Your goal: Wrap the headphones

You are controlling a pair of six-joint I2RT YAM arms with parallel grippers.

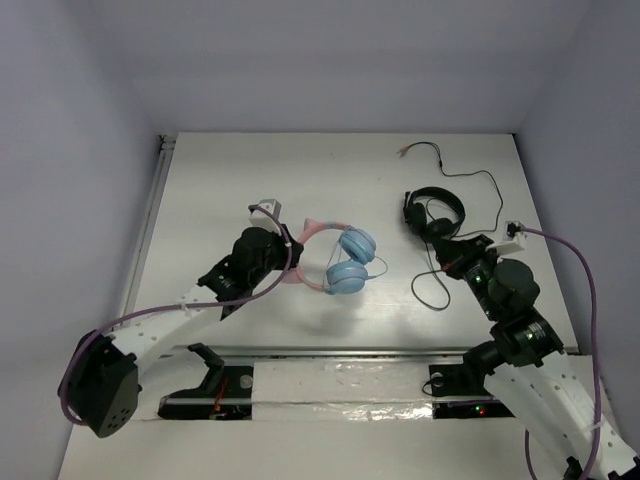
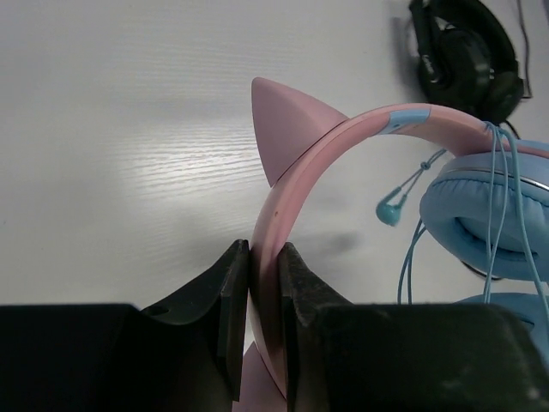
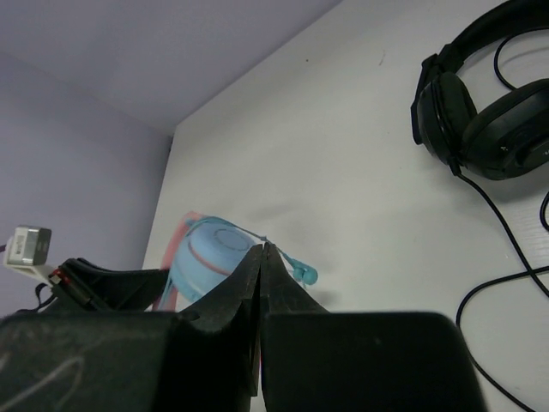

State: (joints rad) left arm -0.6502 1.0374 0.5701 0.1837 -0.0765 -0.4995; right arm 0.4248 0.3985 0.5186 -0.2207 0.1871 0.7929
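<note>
The headphones (image 1: 350, 262) are held up over the table's middle, with light-blue earcups and a pink cat-ear headband (image 2: 343, 129). My left gripper (image 1: 288, 248) is shut on the headband, its pads (image 2: 232, 300) pressed on both sides of it below a cat ear. The thin light-blue cable (image 2: 496, 197) runs in several strands over the headband and earcup. Its plug (image 2: 390, 209) dangles free beside the earcup. My right gripper (image 1: 447, 250) is shut and empty, to the right of the headphones. In the right wrist view its tips (image 3: 262, 249) line up with the far earcup (image 3: 210, 253) and plug (image 3: 304, 274).
Black headphones (image 1: 433, 212) lie just beyond my right gripper and also show in the right wrist view (image 3: 489, 129). Their black cable (image 1: 470, 175) trails toward the back, and a loop of it (image 1: 430, 285) lies near my right arm. A rail (image 1: 330, 350) runs along the near edge.
</note>
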